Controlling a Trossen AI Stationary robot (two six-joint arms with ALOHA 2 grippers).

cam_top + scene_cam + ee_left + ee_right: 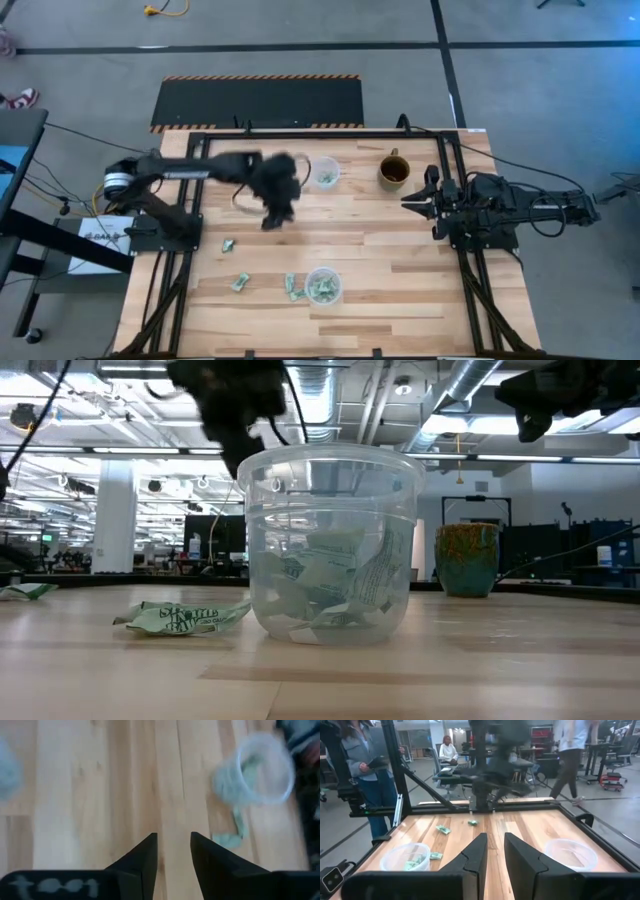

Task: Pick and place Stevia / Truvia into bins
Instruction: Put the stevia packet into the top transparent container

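The left gripper (278,212), jaws parted and carrying nothing, is hanging above centre-left between the bins (323,285); it is probably reaching next for a loose Stevia / Truvia packet (228,245) at lower left. The right gripper (412,203), parted, is waiting at right. The low view is showing packets inside the near cup.

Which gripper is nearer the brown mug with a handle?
Right. The right gripper waits just beside the brown mug, at the table's right edge; the left gripper hangs farther off, past the clear plastic cup.
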